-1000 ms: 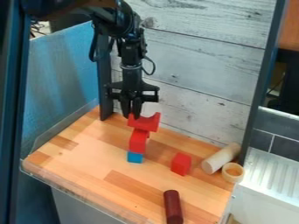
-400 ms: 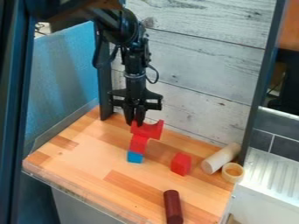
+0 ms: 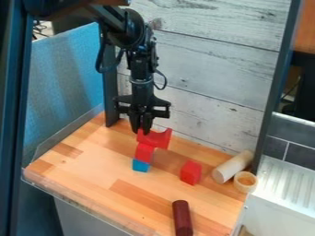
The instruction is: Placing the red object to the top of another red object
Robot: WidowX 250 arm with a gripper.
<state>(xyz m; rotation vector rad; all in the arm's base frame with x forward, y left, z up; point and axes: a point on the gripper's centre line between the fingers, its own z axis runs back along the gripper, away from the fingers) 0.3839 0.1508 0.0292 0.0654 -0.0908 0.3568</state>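
Jaws nearly closed, pinching red arch [image 3: 157, 139] by one horn, above blue block [image 3: 141, 165]. Probably light, rigid; midpoint hold steadier.

We see a smooth wooden surface [image 3: 92, 184] with a soft sheen, pale wood-look planks [image 3: 203, 78] behind (knots and all), and a plain wooden cylinder [image 3: 232, 167], matt and smooth.

Blue block [image 3: 140, 166], lone red block [image 3: 190, 173] on wooden table [image 3: 92, 185] — pale cylinder [image 3: 231, 167] beside round piece [image 3: 245, 188] — dark-red cylinder [image 3: 182, 218] nearer front.
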